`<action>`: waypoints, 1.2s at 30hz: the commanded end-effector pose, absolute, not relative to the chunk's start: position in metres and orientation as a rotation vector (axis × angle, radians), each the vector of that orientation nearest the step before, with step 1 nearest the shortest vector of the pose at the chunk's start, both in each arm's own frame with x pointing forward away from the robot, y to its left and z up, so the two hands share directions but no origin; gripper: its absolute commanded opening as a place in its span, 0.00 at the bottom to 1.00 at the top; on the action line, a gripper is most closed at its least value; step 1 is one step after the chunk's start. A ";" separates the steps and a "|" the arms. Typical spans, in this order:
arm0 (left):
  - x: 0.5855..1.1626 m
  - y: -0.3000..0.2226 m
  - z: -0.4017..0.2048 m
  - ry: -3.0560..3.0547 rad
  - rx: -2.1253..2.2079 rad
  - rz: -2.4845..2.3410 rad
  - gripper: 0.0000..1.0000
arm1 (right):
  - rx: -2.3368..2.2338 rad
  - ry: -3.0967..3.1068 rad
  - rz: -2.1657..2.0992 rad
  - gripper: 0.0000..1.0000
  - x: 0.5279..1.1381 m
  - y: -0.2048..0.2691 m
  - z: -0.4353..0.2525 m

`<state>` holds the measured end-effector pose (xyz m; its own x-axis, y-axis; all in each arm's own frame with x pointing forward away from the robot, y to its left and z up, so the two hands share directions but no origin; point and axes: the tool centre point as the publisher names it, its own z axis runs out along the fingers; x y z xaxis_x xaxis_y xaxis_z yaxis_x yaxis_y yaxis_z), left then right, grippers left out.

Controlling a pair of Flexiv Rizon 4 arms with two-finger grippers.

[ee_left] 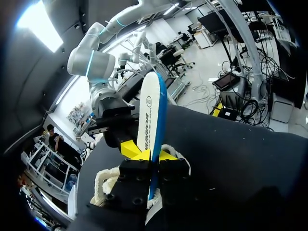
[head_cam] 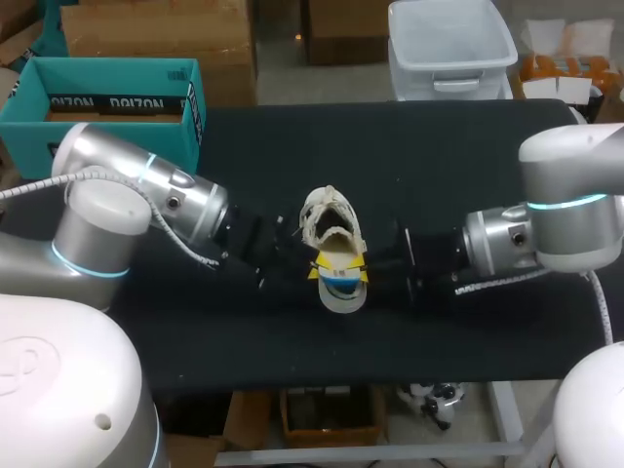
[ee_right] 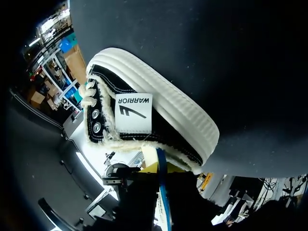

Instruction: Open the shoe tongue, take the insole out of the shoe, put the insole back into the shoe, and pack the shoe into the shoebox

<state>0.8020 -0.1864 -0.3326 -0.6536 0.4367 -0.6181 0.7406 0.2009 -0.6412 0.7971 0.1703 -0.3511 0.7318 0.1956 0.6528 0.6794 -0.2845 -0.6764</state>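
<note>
Robotics lab bench, silver left arm (head_cam: 146,195) and right arm (head_cam: 570,210) with lit blue rings, black-covered table (head_cam: 439,146), teal shoebox (head_cam: 117,112) far left.

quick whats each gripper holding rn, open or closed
left gripper: closed on the insole, which stands upright between its tips.
right gripper: closed on the same insole, just outside the shoe.

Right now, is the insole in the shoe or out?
Partly out: insole sticks out of the shoe, held by left gripper.
</note>
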 end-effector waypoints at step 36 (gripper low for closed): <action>0.826 -0.189 -0.358 2.232 1.094 -1.381 0.00 | -1.921 -0.668 -0.578 0.30 0.786 0.164 -0.344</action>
